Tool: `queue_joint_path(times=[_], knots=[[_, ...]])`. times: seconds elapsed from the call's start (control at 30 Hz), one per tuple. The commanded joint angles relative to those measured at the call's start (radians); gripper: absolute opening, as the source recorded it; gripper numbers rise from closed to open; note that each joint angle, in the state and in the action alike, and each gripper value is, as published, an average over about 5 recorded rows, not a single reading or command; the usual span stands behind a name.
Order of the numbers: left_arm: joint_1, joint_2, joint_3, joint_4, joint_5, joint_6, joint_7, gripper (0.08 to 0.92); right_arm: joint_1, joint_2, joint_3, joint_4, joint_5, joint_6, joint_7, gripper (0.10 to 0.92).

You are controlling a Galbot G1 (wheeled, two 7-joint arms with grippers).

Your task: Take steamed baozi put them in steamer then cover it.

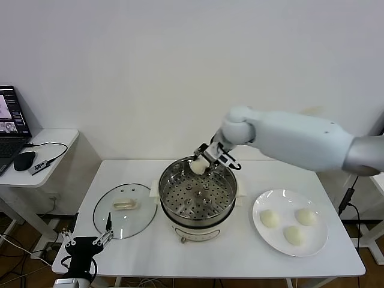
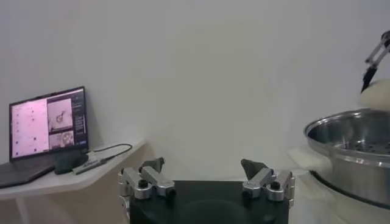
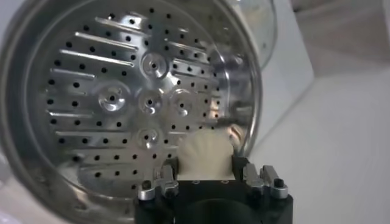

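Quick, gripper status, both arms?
Left gripper: open, empty, parked near the table's front left corner.
Right gripper: shut on a baozi, over the back of the steamer.

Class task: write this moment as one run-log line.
right gripper: shut on off-white round baozi over far rim of shiny steel steamer | left gripper: open, idle, table's near left | plate: three buns

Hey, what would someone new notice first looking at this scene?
Probably the right pincer holding a steamed bun over the far rim of the shiny steamer, whose perforated tray is bare. Then the white plate on the robot's right with three more buns, and the glass lid lying left of the steamer.
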Motion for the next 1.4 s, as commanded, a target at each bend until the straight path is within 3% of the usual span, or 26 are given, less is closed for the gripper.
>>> queue_joint_path(times=[0.03, 0.53, 0.8, 0.9, 1.13, 1.4], knots=[[0.000, -0.002, -0.001, 0.002, 0.000, 0.001, 0.000, 0.823, -0.040, 0.073, -0.024, -0.070, -0.153, 0.132, 0.013, 0.551], [-0.004, -0.001, 0.000, 0.005, 0.002, 0.003, 0.002, 0.823, -0.113, 0.105, 0.001, -0.150, -0.248, 0.208, 0.034, 0.571], [-0.002, -0.001, -0.001, 0.002, 0.002, 0.003, 0.002, 0.823, -0.085, 0.092, 0.003, -0.151, -0.220, 0.217, 0.041, 0.773], [-0.003, -0.001, 0.000, -0.003, 0.002, 0.005, 0.002, 0.823, -0.044, 0.075, 0.001, -0.123, -0.173, 0.202, 0.019, 0.814], [0.001, 0.007, 0.000, -0.029, -0.006, 0.037, 0.001, 0.823, 0.119, -0.049, -0.035, 0.069, 0.136, -0.049, -0.108, 0.823], [0.000, 0.030, -0.018, -0.077, -0.030, 0.119, -0.009, 0.823, 0.206, -0.343, -0.022, 0.313, 0.310, -0.432, -0.146, 0.823]])
